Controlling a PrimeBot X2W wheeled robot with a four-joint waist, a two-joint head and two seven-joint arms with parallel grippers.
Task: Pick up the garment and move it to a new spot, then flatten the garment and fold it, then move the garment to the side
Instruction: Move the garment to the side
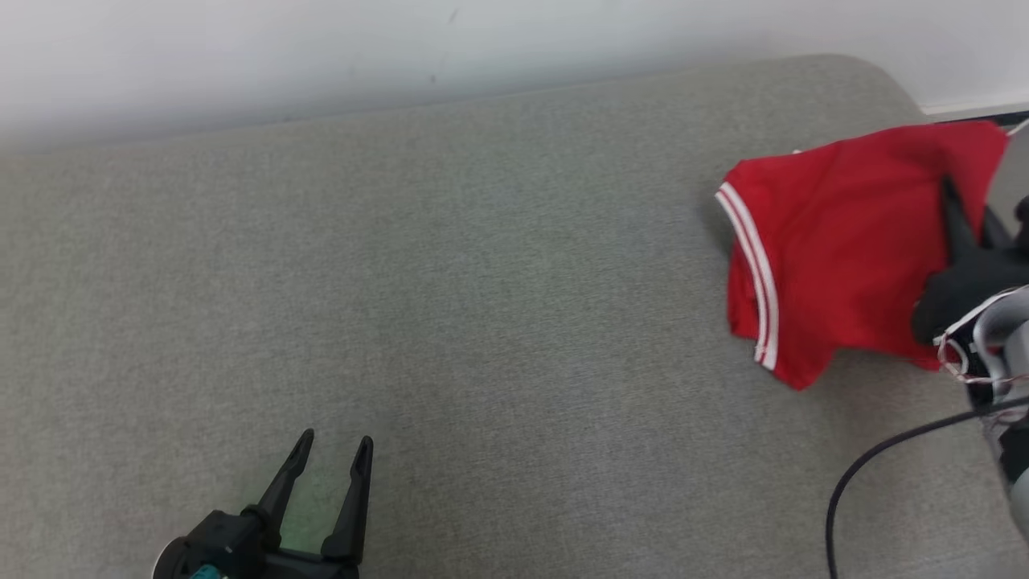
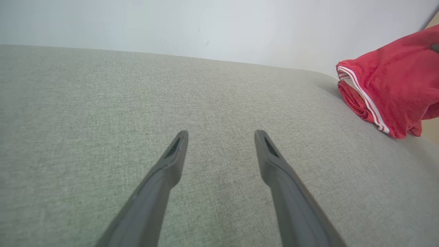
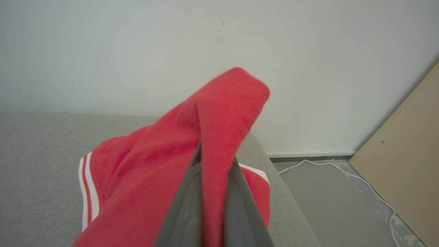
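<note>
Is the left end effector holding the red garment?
No, the left end effector is open above the grey surface, apart from the red garment.

The right gripper [image 3: 216, 156] is pinching a red knit garment with white striped trim [image 3: 147, 164] between its two dark fingers, a fold poking up above the tips. The rest is draping onto a grey woven fabric surface [image 3: 37, 154]. A thin white cable [image 3: 343, 168] is lying beside a leaning tan board [image 3: 404, 154].
</note>
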